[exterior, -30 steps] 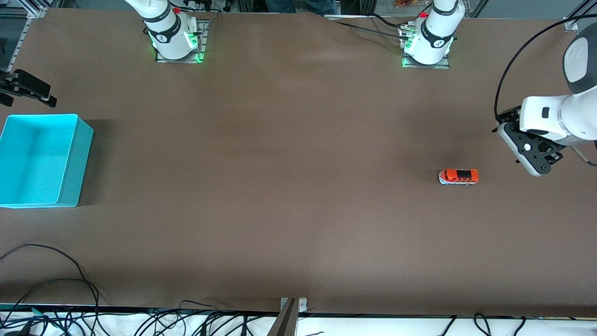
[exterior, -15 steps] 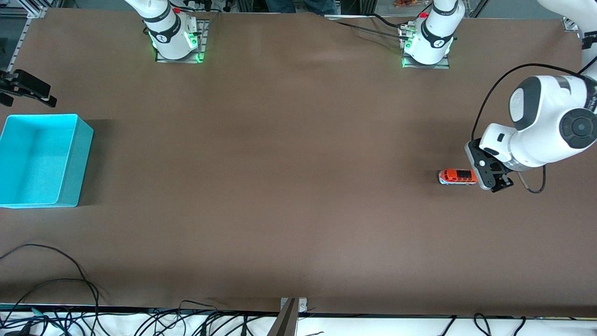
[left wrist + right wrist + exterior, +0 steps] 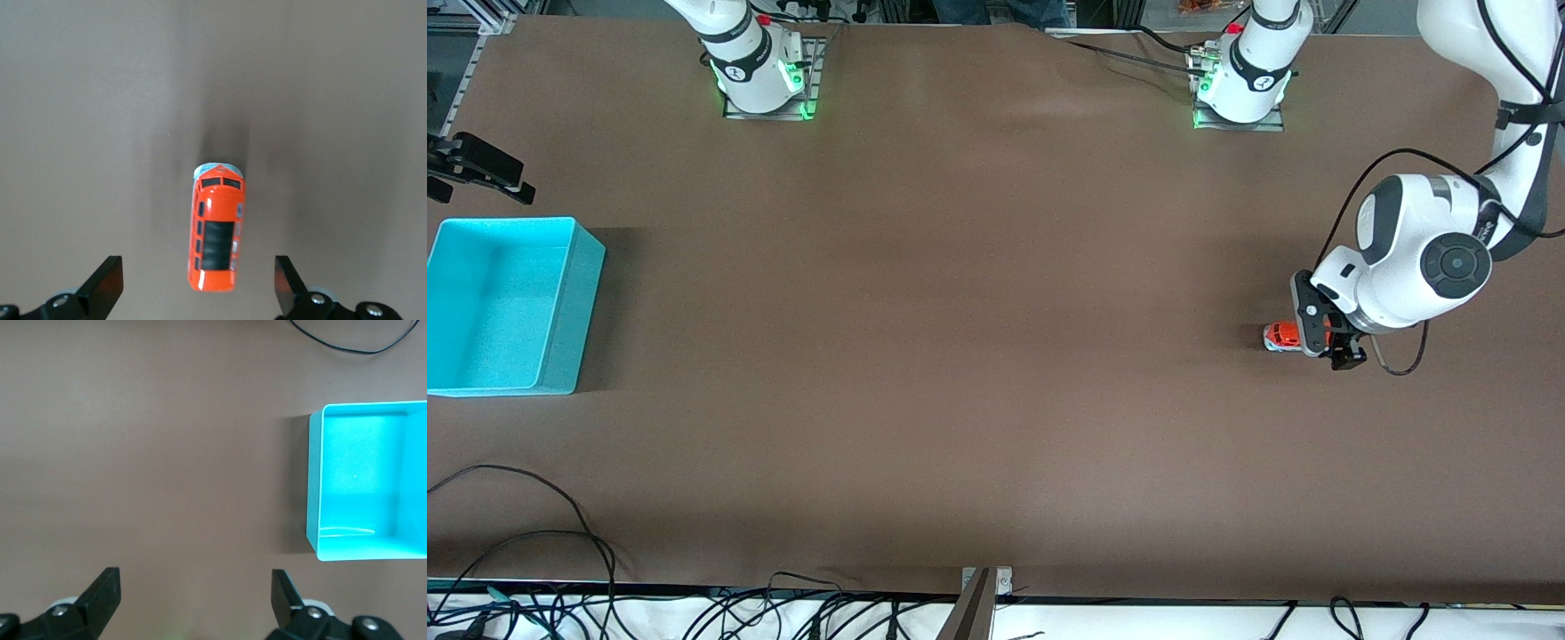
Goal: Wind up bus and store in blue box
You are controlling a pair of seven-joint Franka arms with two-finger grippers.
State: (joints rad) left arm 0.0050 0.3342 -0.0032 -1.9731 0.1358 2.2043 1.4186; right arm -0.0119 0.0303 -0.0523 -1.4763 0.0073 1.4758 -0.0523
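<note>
The small orange bus (image 3: 1279, 337) stands on the brown table toward the left arm's end. My left gripper (image 3: 1327, 345) hangs low over it and covers its rear half in the front view. In the left wrist view the bus (image 3: 217, 230) lies lengthwise, its rear end between the wide-open fingers (image 3: 107, 283) of the left gripper (image 3: 198, 287), touching neither. The blue box (image 3: 576, 302) sits empty at the right arm's end. My right gripper (image 3: 480, 171) waits over the table beside the blue box (image 3: 313, 493); in its wrist view the right gripper (image 3: 193, 597) is open and holds nothing.
The bases (image 3: 760, 76) (image 3: 1240, 84) of two other arms stand along the table's edge farthest from the front camera. Loose black cables (image 3: 560, 533) and a metal bracket (image 3: 983, 587) lie at the nearest edge. One cable (image 3: 347, 345) also runs close to the box.
The left arm has turned and come down until its open gripper hangs over the bus. The bus, the box and the right arm have not moved.
</note>
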